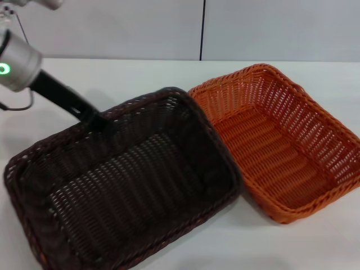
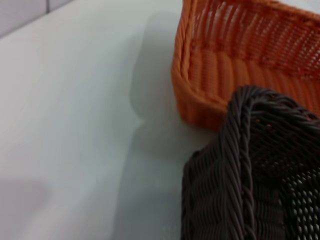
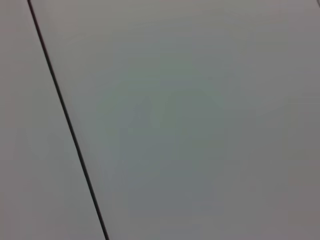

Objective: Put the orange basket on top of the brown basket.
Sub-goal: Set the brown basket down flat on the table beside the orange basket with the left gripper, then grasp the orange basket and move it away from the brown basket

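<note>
At the far left of the head view the left arm [image 1: 34, 76] slants down from its lit joint to the back rim of the brown basket [image 1: 124, 180]; the left hand [image 1: 97, 119] meets the braided edge there, but the dark fingers merge with the dark weave, so whether they are open or clamped on the rim I cannot tell. The brown basket sits nearest the robot and fills the left and middle of the counter [image 1: 124, 79]; it looks tilted rather than flat, which would fit the hand bearing on that edge, though this is a judgement. In the left wrist view its corner [image 2: 250, 165] lies close against the corner of the orange basket [image 2: 220, 75], apart by only a sliver if at all. To the right, the orange basket [image 1: 275, 140] rests upright on the counter, its near long side alongside the brown one; it is not yet on top, so the stacking is undone. The right hand shows in no view; its wrist camera looks only at a pale wall with a dark seam [image 3: 65, 120], which suggests that arm is parked well away.
</note>
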